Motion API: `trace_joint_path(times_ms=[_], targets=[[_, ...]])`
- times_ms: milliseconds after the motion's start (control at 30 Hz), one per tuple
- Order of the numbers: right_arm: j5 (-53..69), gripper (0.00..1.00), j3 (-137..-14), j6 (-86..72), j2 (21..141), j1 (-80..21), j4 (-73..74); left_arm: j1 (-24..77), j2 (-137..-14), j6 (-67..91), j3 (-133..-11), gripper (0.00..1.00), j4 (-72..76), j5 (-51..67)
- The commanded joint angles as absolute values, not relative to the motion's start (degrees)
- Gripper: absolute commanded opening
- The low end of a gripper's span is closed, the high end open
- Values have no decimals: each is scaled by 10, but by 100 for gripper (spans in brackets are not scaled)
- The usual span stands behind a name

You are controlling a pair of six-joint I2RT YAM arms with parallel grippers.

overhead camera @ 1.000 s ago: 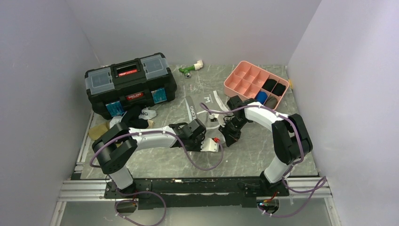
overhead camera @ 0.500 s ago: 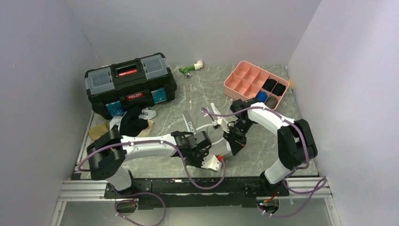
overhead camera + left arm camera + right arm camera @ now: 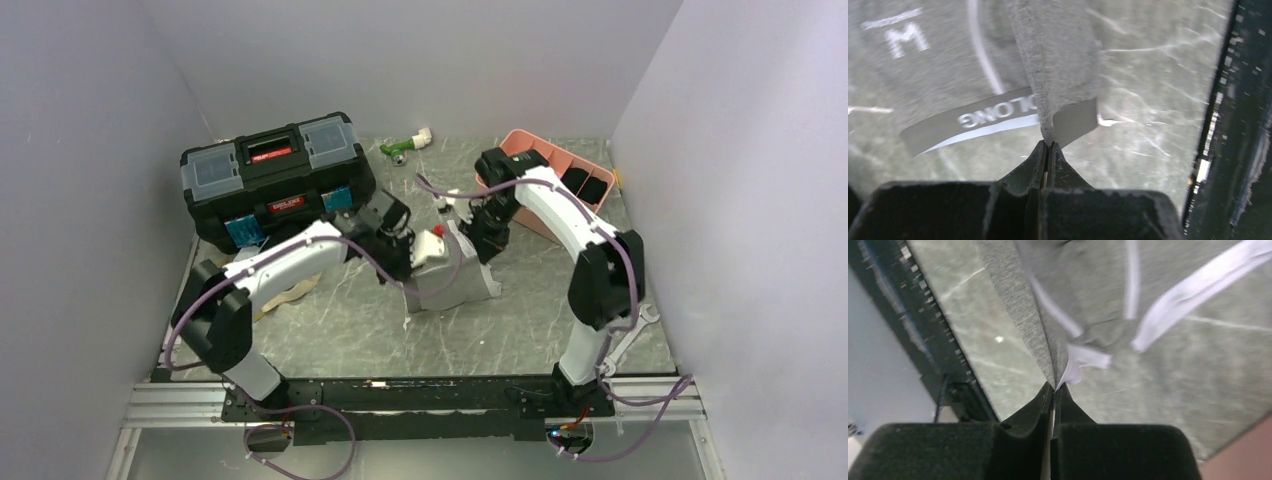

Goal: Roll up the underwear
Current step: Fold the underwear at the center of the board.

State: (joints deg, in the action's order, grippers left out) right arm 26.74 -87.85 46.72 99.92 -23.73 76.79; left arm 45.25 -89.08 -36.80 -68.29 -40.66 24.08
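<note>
On the grey counter (image 3: pixel 350 325), a black toolbox (image 3: pixel 275 180) stands back left, a green-white fitting (image 3: pixel 404 146) mid-back, and a pink tray (image 3: pixel 548 152) back right.

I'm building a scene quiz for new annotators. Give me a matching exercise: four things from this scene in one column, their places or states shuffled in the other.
Things:
1. grey underwear
2. black toolbox
3. pink tray
4. green and white part

Places or states:
A. far right corner
B. far edge, near the middle
C. far left, lid shut
D. pinched by the left fingers and the right fingers

Pairs: 1-D, 2-C, 3-A, 4-B.
</note>
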Motion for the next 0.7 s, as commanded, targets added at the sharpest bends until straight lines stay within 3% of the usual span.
trace_joint_path(times_ms=[0,167,333,667], targets=[[197,3,-1019,460,1117,-231,786,376,-947,-362,-760,0,-454,297],[166,1,-1217,442,1265,-222,801,310,-1023,-347,-819,0,-444,272],[147,0,-1324,416,1357,-224,768,282,-1085,-320,-859,0,-416,214],[149,7,-1242,389,1368,-230,647,270,-1167,-284,-909,0,-389,161]])
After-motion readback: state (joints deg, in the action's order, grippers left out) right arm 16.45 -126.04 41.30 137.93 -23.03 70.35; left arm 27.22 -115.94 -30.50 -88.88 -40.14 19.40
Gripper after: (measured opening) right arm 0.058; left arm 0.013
